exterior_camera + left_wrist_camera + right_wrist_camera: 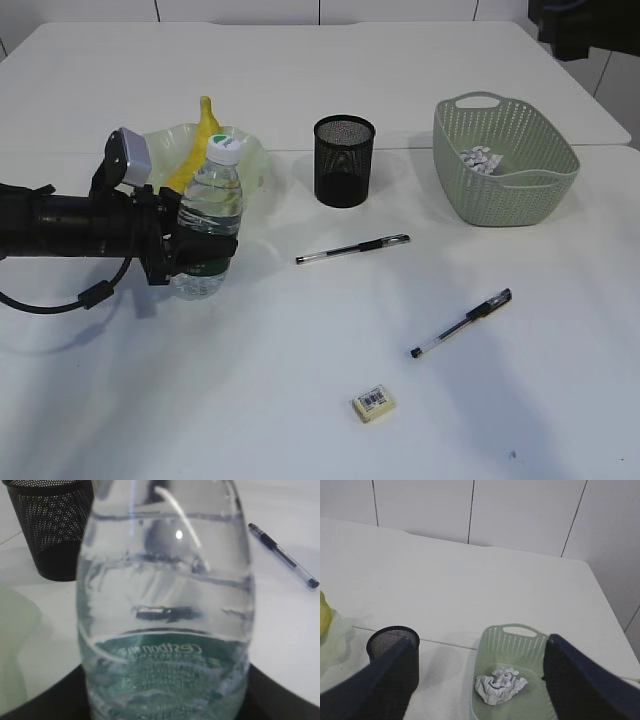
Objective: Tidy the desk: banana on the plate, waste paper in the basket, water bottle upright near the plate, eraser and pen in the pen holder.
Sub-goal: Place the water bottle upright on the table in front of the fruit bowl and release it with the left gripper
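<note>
Exterior view: the yellow curved banana (196,143) lies on the translucent pale-green ruffled plate (256,158), and the crumpled white paper ball (482,159) sits in the sage-green perforated basket (505,195). The left gripper (196,252) has its jaws clamped on the clear plastic water bottle (208,215), upright beside the plate. The right gripper (477,680) jaws stand wide and hold nothing. Left to do: two clear-barrelled pens (353,249) (461,323) and the pale-yellow eraser block (373,404) lie on the white worktop (300,400), outside the black mesh pen holder (343,161).

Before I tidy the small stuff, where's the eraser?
In the exterior view the eraser lies on the desk at the near edge, just below the nearer pen.

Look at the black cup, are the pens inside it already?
No, both pens lie flat on the desk, in front of the pen holder.
</note>
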You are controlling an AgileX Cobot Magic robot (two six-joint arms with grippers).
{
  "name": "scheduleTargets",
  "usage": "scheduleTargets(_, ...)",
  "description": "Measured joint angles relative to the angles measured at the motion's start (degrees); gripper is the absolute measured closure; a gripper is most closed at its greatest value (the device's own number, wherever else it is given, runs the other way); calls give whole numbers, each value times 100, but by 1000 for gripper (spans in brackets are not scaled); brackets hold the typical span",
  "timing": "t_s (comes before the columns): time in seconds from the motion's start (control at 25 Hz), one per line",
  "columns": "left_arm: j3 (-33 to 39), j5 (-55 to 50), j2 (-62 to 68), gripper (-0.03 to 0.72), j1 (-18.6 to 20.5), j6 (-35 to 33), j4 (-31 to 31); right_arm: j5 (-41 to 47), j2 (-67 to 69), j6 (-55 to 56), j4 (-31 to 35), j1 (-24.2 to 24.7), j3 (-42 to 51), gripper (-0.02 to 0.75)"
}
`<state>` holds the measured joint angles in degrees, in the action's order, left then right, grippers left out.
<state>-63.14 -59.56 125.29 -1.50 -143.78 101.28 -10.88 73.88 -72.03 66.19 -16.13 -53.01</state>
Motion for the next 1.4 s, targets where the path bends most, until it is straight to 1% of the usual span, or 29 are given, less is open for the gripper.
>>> scheduleTargets(0.88, 0, 0, 0, 277, 0, 143, 0, -47, 0, -10, 0, 0, 0, 152)
scheduleTargets(1.16, 0, -170, 0, 277, 118, 261, -46, -57, 0, -10, 0, 0, 0, 151)
scheduleTargets(1.4, 0, -256, 0, 265, 132, 328, -46, -156, 0, -10, 0, 0, 0, 151)
